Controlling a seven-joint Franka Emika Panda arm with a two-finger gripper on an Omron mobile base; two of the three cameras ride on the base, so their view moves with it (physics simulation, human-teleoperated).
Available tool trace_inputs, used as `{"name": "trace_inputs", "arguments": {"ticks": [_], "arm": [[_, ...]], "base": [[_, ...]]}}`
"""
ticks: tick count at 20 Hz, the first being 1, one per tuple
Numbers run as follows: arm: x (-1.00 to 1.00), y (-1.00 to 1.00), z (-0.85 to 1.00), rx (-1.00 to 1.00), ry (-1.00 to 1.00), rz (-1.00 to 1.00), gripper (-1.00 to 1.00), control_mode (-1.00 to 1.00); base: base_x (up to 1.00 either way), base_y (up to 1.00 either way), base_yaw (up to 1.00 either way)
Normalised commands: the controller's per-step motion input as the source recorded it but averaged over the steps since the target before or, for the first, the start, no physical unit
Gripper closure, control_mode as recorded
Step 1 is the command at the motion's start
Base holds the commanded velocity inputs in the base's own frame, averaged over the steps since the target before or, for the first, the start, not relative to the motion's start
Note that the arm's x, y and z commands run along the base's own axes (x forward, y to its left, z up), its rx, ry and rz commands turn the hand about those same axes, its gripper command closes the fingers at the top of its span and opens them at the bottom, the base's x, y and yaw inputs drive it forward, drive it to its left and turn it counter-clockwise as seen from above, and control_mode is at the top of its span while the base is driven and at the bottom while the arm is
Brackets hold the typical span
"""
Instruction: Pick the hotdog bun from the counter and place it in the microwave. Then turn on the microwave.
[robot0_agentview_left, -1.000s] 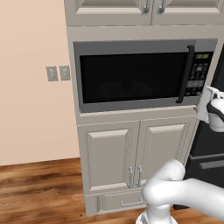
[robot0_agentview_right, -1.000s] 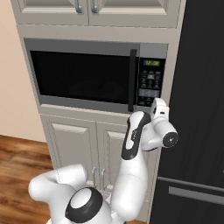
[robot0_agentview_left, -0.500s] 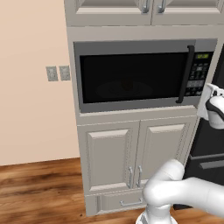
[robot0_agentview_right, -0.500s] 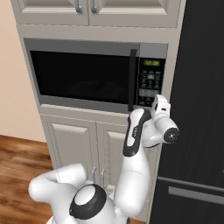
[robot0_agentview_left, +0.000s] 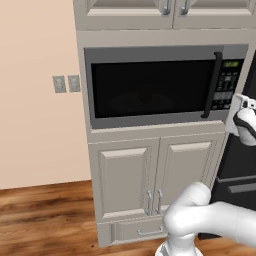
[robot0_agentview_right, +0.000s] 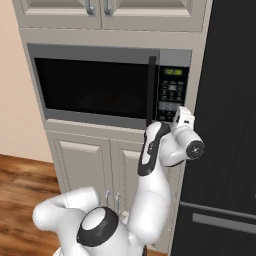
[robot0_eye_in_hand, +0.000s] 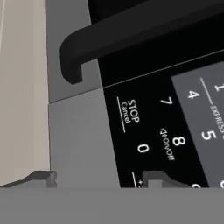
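My gripper (robot0_eye_in_hand: 97, 178) sits tight against the keypad (robot0_eye_in_hand: 175, 127) at the microwave (robot0_agentview_left: 150, 85)'s lower right, fingertips (robot0_eye_in_hand: 41, 177) apart: one over the grey frame, one by the 0 key. Hand has edged slightly closer since half a second ago. Door shut, handle (robot0_agentview_right: 151, 90) just left. I cannot see the hotdog bun through the dark glass. Fridge (robot0_agentview_right: 225, 125) right.

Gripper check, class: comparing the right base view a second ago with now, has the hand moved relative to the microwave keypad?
Yes. The gripper has risen slightly toward the keypad of the microwave, whose frame stays put.
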Motion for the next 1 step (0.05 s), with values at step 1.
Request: {"name": "trace_inputs", "arguments": {"ticks": [1], "arm": [[0.31, 0.00, -0.26, 0.07, 0.07, 0.00, -1.00, -1.00]], "base": [[0.00, 0.00, 0.00]]}}
